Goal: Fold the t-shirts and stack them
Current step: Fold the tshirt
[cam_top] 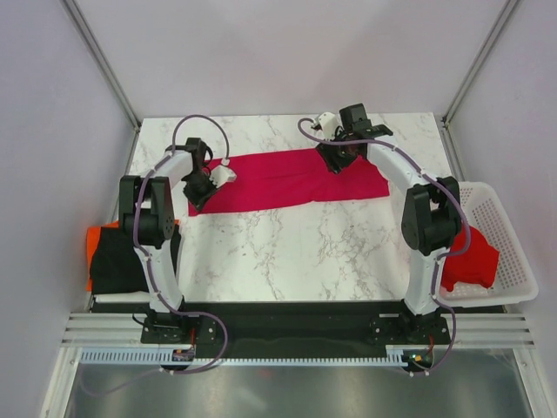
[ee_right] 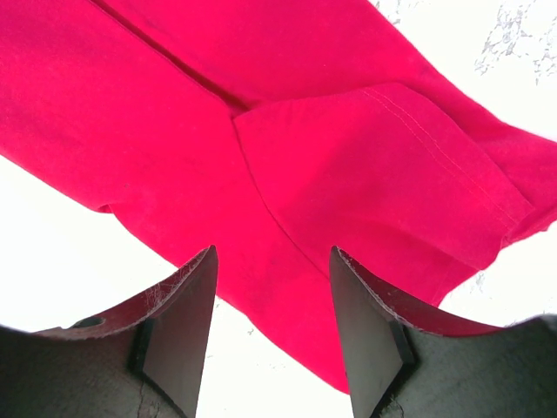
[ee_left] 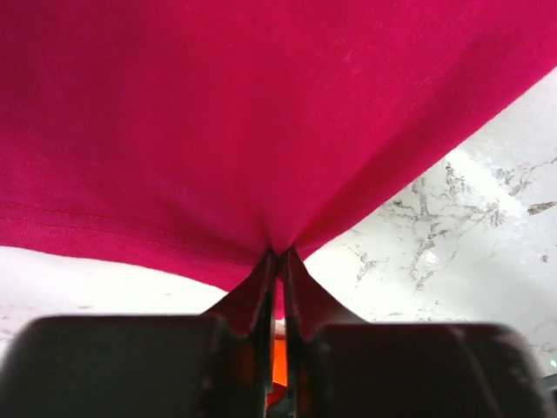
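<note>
A black t-shirt (cam_top: pixel 122 261) lies on an orange t-shirt (cam_top: pixel 94 239) at the left edge of the marble table (cam_top: pixel 296 252). The left gripper (ee_left: pixel 278 259) has its fingers pinched together on the hem of the crimson-pink t-shirt (cam_top: pixel 287 178), which lies in a long band across the table's far half. The right gripper (ee_right: pixel 271 257) stands over the band's right part, fingers spread wide, gripping nothing. A red t-shirt (cam_top: pixel 474 261) sits in the white basket (cam_top: pixel 509 231) at far right.

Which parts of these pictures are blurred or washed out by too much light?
Left wrist view: the left gripper is out of focus, while the crimson-pink t-shirt is sharp. Right wrist view: the table is mostly burnt out to plain white. Top view: the light is even and the marble veins are clear.
</note>
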You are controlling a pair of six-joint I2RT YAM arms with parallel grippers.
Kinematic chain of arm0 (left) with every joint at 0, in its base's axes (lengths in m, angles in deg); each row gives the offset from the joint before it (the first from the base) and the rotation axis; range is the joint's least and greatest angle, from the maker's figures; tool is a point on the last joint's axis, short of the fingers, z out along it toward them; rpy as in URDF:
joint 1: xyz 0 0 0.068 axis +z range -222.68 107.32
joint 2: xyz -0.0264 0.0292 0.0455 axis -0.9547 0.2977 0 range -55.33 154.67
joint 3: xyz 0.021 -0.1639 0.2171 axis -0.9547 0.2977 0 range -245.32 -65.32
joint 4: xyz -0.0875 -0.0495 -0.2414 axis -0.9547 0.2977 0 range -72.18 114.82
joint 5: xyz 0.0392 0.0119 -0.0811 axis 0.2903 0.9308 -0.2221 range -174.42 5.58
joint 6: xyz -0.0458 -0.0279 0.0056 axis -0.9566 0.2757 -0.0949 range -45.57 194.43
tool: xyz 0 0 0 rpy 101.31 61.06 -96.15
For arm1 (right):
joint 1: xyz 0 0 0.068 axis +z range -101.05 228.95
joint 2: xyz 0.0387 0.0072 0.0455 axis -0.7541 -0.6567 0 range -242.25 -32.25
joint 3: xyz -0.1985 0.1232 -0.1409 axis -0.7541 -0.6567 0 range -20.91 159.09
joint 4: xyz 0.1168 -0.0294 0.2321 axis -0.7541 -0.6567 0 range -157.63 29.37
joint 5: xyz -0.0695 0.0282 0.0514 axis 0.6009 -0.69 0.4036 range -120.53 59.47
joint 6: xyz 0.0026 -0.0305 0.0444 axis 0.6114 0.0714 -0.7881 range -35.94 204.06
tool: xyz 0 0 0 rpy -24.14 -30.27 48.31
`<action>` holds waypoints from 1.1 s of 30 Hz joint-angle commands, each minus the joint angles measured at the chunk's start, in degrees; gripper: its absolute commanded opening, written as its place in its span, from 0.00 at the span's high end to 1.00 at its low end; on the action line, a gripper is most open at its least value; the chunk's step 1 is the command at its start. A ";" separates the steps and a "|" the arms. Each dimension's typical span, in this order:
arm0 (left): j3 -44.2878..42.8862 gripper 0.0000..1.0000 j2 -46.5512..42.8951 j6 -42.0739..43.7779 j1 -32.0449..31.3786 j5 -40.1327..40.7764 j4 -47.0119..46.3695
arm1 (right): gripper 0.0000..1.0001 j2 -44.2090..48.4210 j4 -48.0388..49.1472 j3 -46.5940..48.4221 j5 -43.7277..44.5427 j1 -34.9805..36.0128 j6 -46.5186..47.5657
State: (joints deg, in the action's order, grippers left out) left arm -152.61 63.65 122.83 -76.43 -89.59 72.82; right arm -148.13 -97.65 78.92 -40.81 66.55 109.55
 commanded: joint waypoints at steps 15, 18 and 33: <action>12.13 0.98 -15.61 13.03 -16.72 -7.04 30.16 | 0.39 -0.57 -1.22 -2.10 11.86 -3.89 -4.93; 13.19 0.98 -16.50 11.72 -21.55 -9.41 31.13 | 0.40 -5.66 -0.87 1.93 12.39 -3.98 -5.02; 6.26 0.98 -6.31 4.16 -39.75 -25.85 28.85 | 0.39 -31.51 -2.62 33.66 16.09 -2.49 -2.47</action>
State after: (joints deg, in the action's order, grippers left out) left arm -142.86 54.86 129.54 -113.87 -108.91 94.22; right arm -175.69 -100.38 106.33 -25.75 63.52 106.06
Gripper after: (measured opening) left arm 0.030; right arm 0.603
